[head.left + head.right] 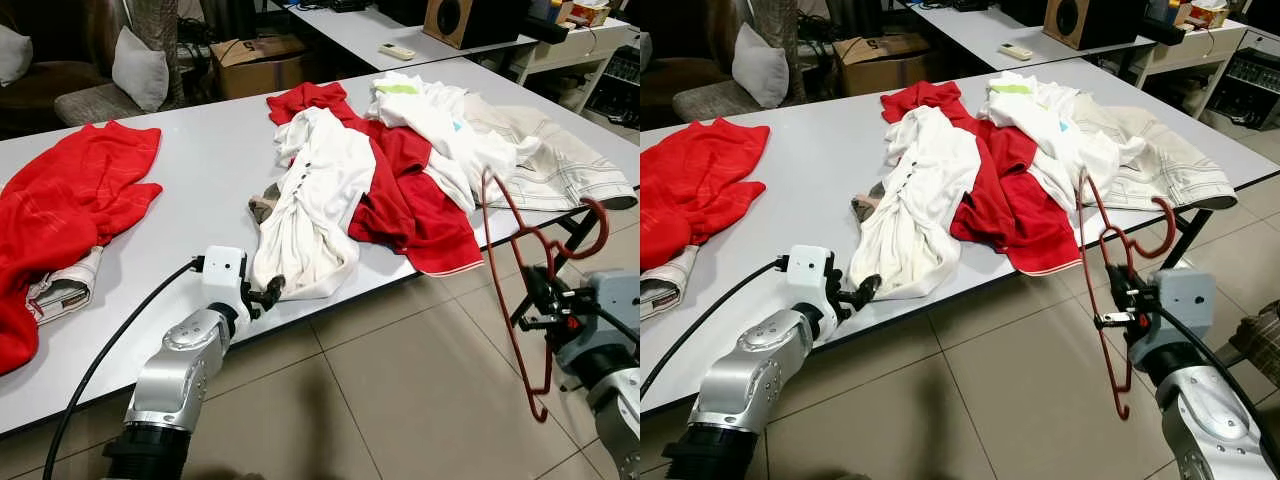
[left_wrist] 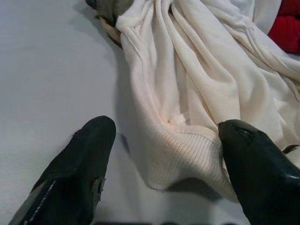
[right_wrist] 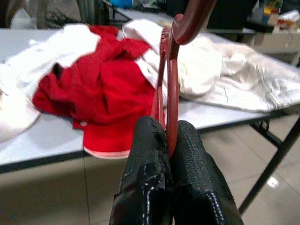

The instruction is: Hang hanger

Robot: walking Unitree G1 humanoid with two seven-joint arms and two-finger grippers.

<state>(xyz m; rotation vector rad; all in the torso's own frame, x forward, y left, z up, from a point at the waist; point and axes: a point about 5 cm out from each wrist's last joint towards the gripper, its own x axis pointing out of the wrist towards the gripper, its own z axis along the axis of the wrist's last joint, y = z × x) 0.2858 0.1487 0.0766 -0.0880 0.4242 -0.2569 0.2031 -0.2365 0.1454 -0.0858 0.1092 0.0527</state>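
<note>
**Red hanger clamped beside a table of heaped garments**

The right gripper has its two textured black fingers pressed together on the thin bar of a dark red hanger, held upright off the table's near edge over the tiled floor. The hanger's hook curves above the gripper; in the right wrist view its top is cut off by the frame. Beyond the hanger lies a red shirt, partly buried under white garments, with a pale checked cloth off to the right. The left gripper hovers with fingers spread at the ribbed hem of a creased cream shirt on the smooth white table. A small grey-brown item peeks from under that shirt, too hidden to identify.
</note>
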